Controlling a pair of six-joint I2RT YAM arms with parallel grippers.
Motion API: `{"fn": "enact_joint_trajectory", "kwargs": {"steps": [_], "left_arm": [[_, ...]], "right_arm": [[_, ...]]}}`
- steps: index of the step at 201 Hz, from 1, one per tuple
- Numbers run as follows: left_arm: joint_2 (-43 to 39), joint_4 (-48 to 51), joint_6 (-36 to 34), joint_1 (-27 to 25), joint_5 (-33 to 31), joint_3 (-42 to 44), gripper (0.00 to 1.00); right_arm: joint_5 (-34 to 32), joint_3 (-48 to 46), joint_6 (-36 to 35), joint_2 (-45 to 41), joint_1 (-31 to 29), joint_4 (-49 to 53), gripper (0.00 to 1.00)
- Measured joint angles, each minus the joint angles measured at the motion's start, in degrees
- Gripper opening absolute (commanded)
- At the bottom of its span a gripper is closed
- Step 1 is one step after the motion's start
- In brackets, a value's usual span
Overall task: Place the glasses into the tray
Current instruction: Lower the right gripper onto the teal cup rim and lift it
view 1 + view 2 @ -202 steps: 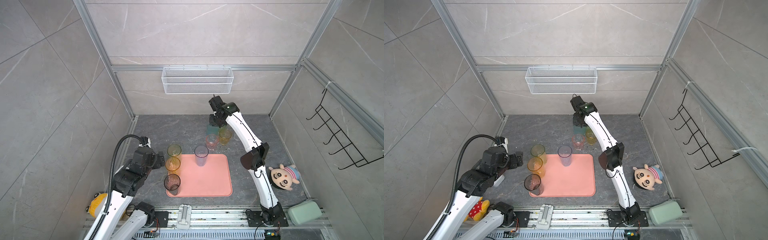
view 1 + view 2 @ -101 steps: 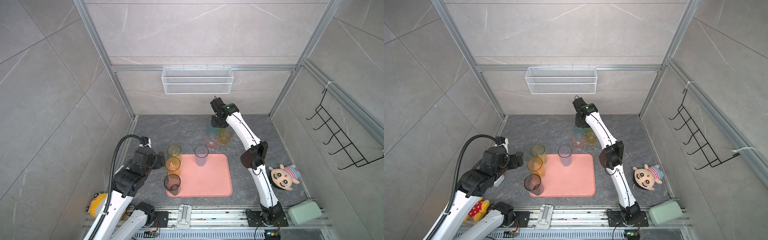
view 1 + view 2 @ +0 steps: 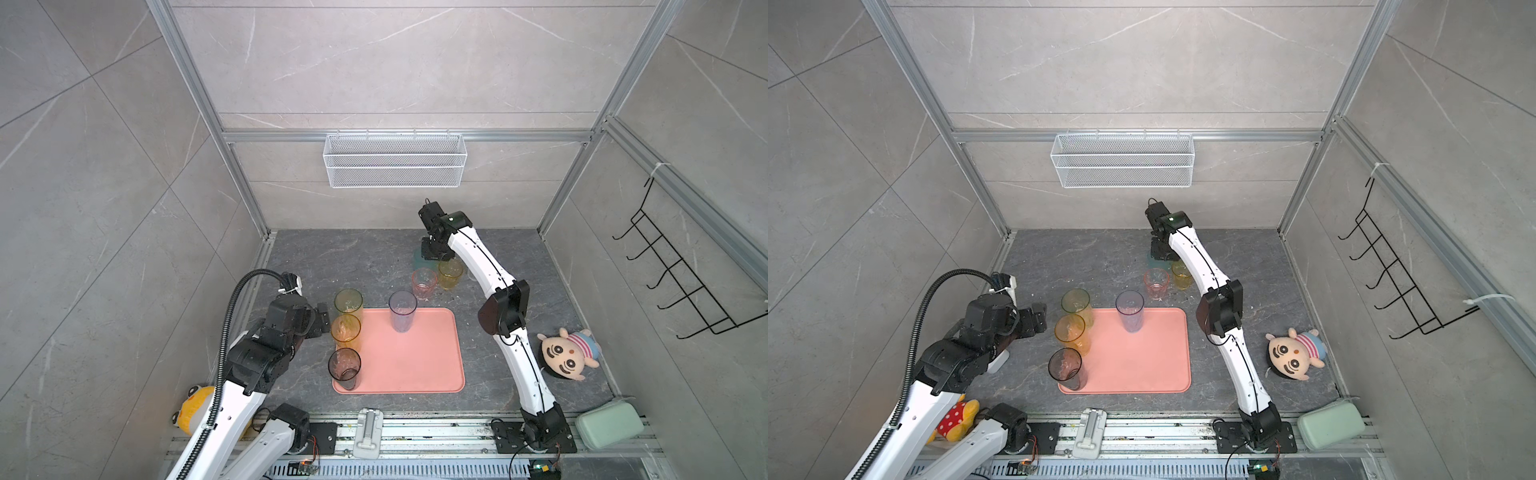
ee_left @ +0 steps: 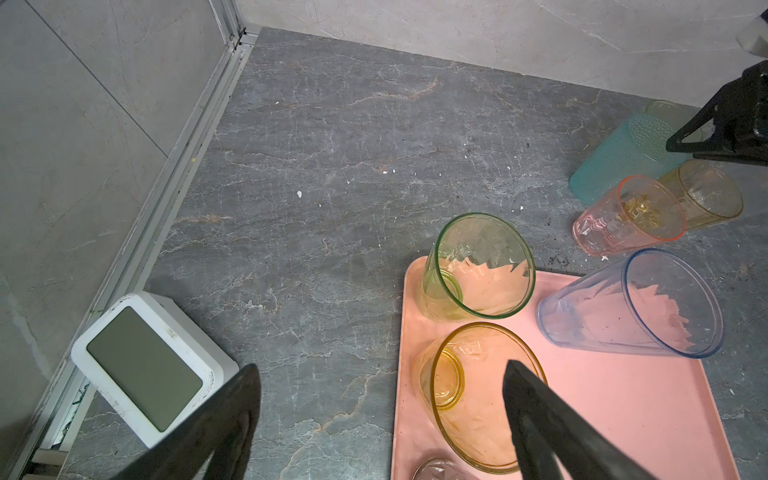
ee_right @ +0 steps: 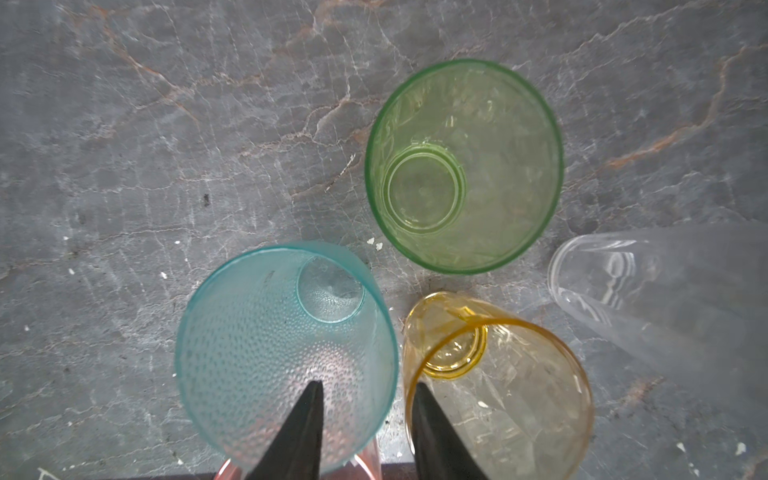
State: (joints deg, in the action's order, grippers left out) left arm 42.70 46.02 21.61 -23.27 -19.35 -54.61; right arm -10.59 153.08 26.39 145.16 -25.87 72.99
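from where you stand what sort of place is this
Probably a robot test cell: aluminium frame around stone-look panels, two arms bolted to a front rail, a wire basket on the back wall.

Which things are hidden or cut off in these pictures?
- Green glass and clear glass: shown in the right wrist view; in both top views the right arm covers them.
- Clear glass: its mouth is cut off by the edge of that view.
- Pink glass: right wrist view, mostly cut off by the edge.
- Grey glass: left wrist view, only part of its base shows at the edge.
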Motion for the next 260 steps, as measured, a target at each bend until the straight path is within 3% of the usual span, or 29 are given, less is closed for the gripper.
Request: {"fn": "enact_joint_trajectory", "kwargs": {"steps": [105,260], "left_arm": [[0.02,0.00,0.02,0.00,-0.07,-0.02,0.91],[0.04,0.00,0.04,0.00,-0.07,-0.02,0.91]], "right_arm": [[1.25,-0.33,0.61,2.01,0.31,-1.03,0.27],[1.90,5.09,-0.57,3.37,0.35,1.22,0.00]]}}
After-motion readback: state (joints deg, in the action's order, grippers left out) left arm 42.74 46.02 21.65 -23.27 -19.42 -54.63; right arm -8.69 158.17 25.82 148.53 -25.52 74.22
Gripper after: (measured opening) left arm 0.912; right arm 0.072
